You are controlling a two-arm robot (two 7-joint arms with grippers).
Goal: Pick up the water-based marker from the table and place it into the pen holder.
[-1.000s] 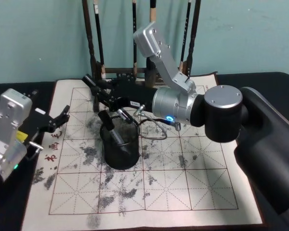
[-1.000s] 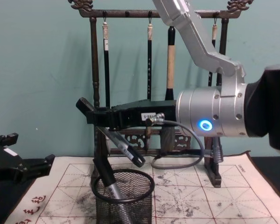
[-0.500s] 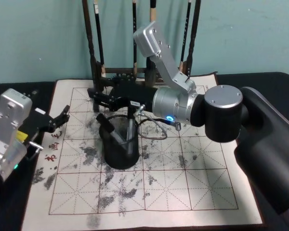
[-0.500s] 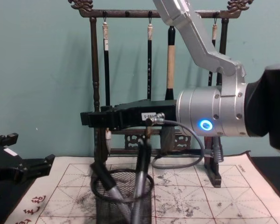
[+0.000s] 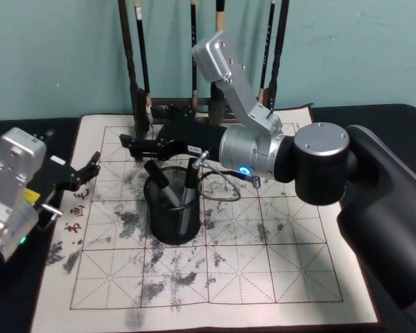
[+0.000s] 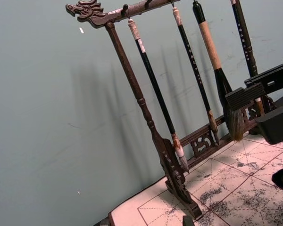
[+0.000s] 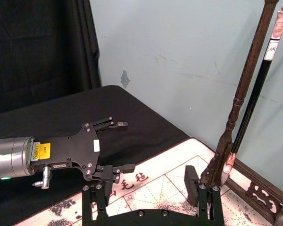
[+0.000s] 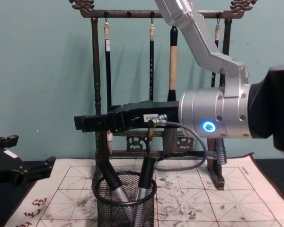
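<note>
Marker (image 5: pixel 188 182): standing tilted in the pen holder (image 5: pixel 172 215), beside another pen (image 8: pixel 112 182).
Right gripper (image 5: pixel 135 143): fingers spread, released, hovering at the holder's 11 o'clock in the head view.
Left gripper (image 7: pixel 117 146): fingers apart, empty, seen from the right wrist over the black table (image 7: pixel 47 117).
Brush rack (image 6: pixel 151 127): behind.

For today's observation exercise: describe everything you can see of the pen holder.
The pen holder is a round black wire-mesh cup with a solid rim, standing upright on the ink-stained grid mat. Two markers lean inside, tops poking above the rim. The right gripper hangs open above it, touching nothing.
</note>
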